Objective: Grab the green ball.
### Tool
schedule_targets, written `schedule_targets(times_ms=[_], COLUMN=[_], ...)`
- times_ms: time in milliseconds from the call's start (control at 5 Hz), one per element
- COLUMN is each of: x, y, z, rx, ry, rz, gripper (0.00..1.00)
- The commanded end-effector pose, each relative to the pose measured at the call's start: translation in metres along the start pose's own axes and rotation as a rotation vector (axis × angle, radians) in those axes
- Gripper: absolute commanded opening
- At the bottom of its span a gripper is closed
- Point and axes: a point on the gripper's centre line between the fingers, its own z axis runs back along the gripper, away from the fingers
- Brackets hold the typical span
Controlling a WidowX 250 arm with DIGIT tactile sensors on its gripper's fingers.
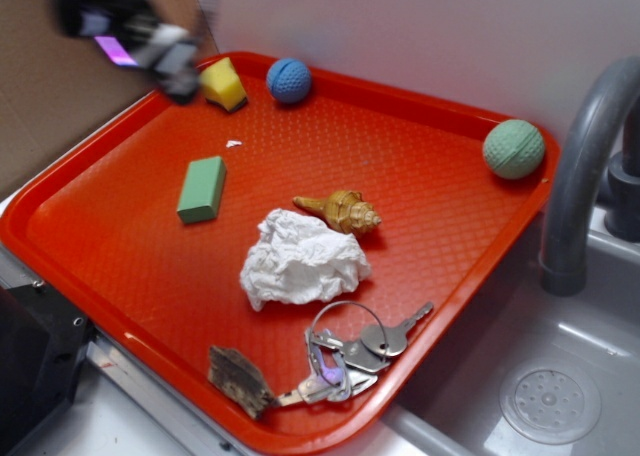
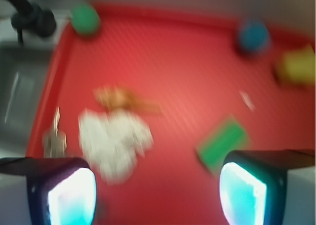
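The green ball [image 1: 513,149] is pale mint with grooves and rests in the far right corner of the red tray [image 1: 420,176]. In the wrist view it [image 2: 85,18] shows blurred at the top left. My gripper [image 1: 165,61] is blurred, high above the tray's far left corner, far from the ball. In the wrist view the gripper [image 2: 157,193] is open and empty, with bare tray between its fingers [image 2: 71,195].
On the tray lie a blue ball [image 1: 288,80], a yellow block [image 1: 224,84], a flat green block [image 1: 202,189], a gold shell [image 1: 343,212], crumpled paper [image 1: 300,260], keys [image 1: 355,356] and a brown piece [image 1: 240,379]. A grey faucet [image 1: 585,166] and sink [image 1: 540,396] stand at right.
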Motion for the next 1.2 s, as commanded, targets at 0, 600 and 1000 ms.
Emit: schedule_targets(times_ms=[0,600,1000], x=[0.052,0.068,0.096], y=[-0.018,-0.037,-0.070], z=[-0.030,-0.062,-0.086], rx=[0.024,0.075,0.071], ry=[-0.057,-0.024,-0.135], rz=[-0.061,-0.122,-0.219], gripper=[1.00,1.00,1.00])
